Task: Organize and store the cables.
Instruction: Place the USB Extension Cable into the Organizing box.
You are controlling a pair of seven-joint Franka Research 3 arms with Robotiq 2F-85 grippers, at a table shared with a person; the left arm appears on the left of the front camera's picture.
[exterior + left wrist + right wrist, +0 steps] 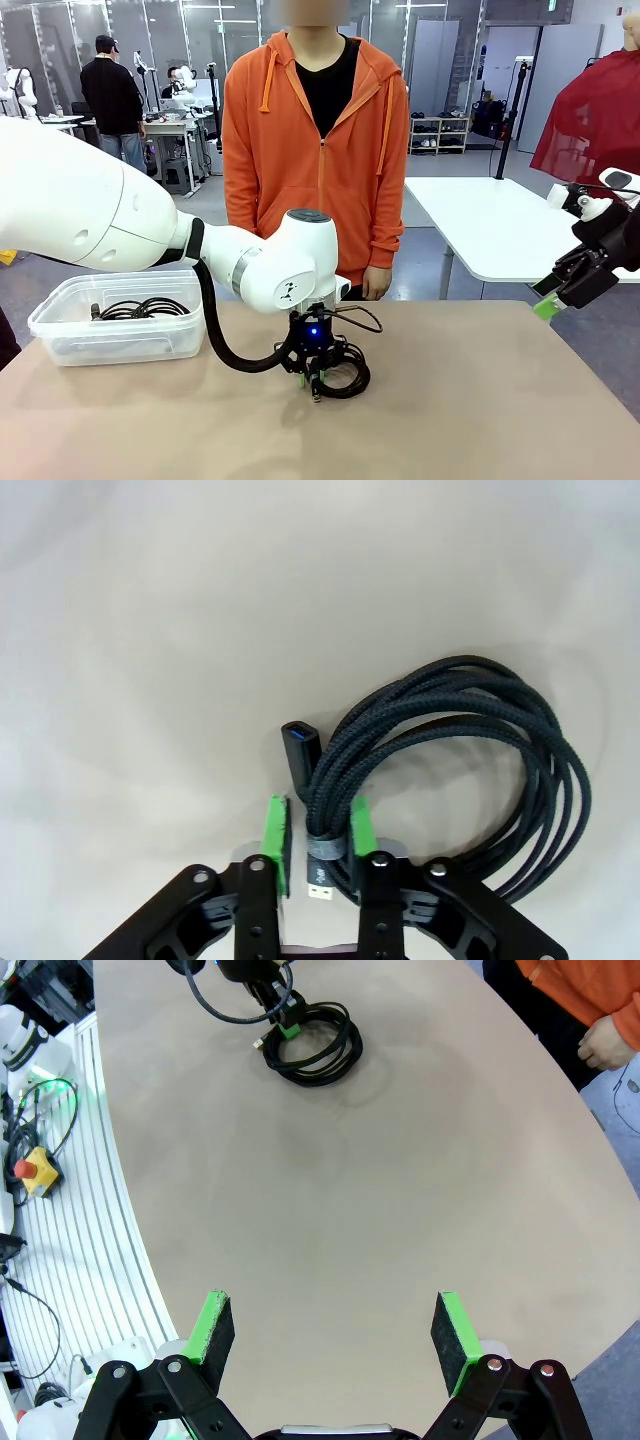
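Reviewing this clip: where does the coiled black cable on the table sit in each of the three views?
Front view: coiled cable low centre, under the left gripper.
Left wrist view: cable fills the right half, its bundled part between the green pads.
Right wrist view: cable near the top, left of centre.
Shared landmark: the tan table, and the left gripper closing on the coil.

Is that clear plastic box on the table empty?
No. The clear box already holds a coiled black cable, seen through its open top.
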